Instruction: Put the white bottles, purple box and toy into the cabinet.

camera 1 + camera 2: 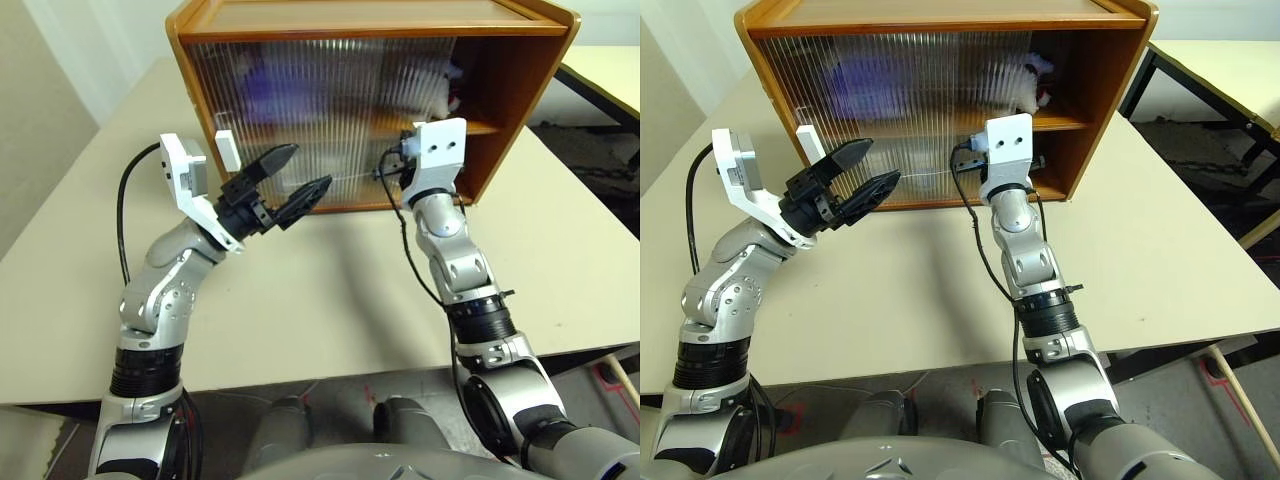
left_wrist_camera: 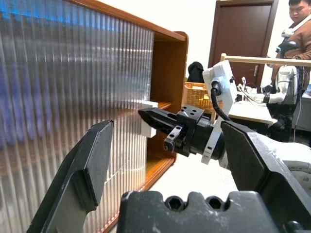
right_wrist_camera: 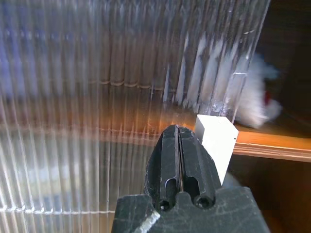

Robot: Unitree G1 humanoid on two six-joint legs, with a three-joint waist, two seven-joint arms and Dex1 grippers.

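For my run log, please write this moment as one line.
left gripper: open, before ribbed door | right gripper: shut, beside door handle | toy: on cabinet shelf | purple box: behind door

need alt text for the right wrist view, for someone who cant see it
The right gripper, fingers shut together, points at the white handle on a ribbed translucent sliding door of the wooden cabinet. Past the door's edge, the white plush toy sits on the middle shelf.

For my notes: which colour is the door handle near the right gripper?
White; the handle shows best in the right wrist view.
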